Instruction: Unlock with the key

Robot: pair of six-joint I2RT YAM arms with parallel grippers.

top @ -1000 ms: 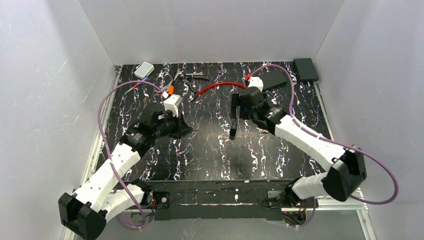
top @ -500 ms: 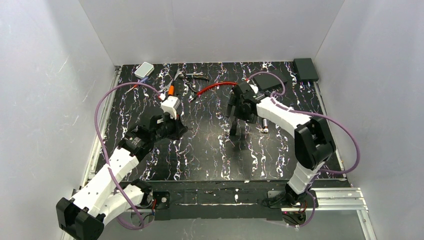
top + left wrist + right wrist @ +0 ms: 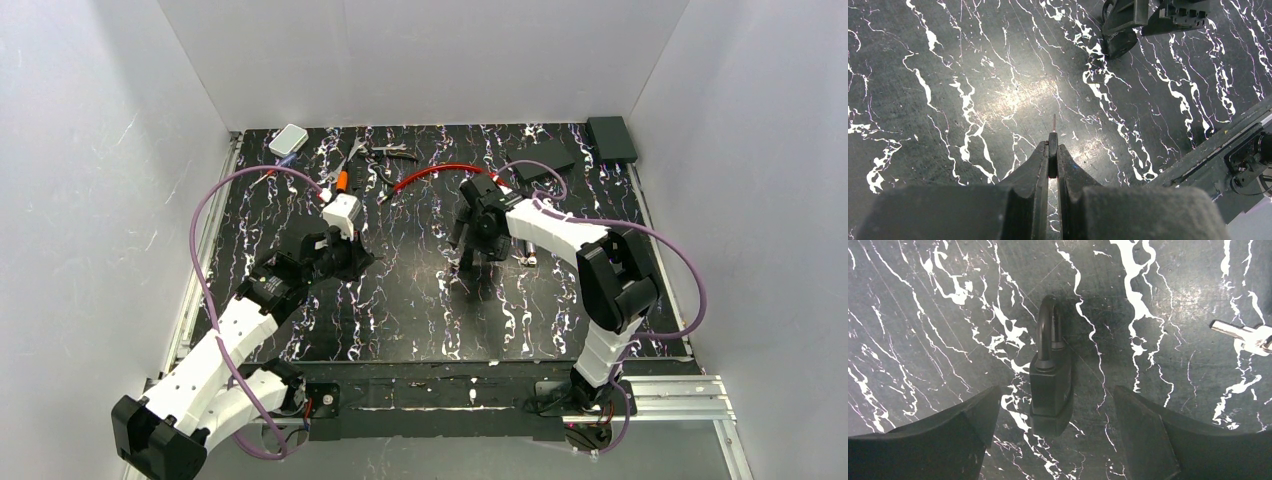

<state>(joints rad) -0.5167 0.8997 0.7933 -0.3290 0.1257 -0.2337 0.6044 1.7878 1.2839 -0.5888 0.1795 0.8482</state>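
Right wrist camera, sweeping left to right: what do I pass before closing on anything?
first finger → padlock, lying on its narrow edge between the open jaws, untouched → second finger → metal end of a tool, at the right edge

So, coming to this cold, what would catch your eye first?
The black padlock on the marbled table, framed between the wide-open fingers of the right claw. Then the left claw, off to its left, shut on a thin flat piece seen edge-on, possibly a key. A silver-ended tool lies loose on the table right of the padlock.
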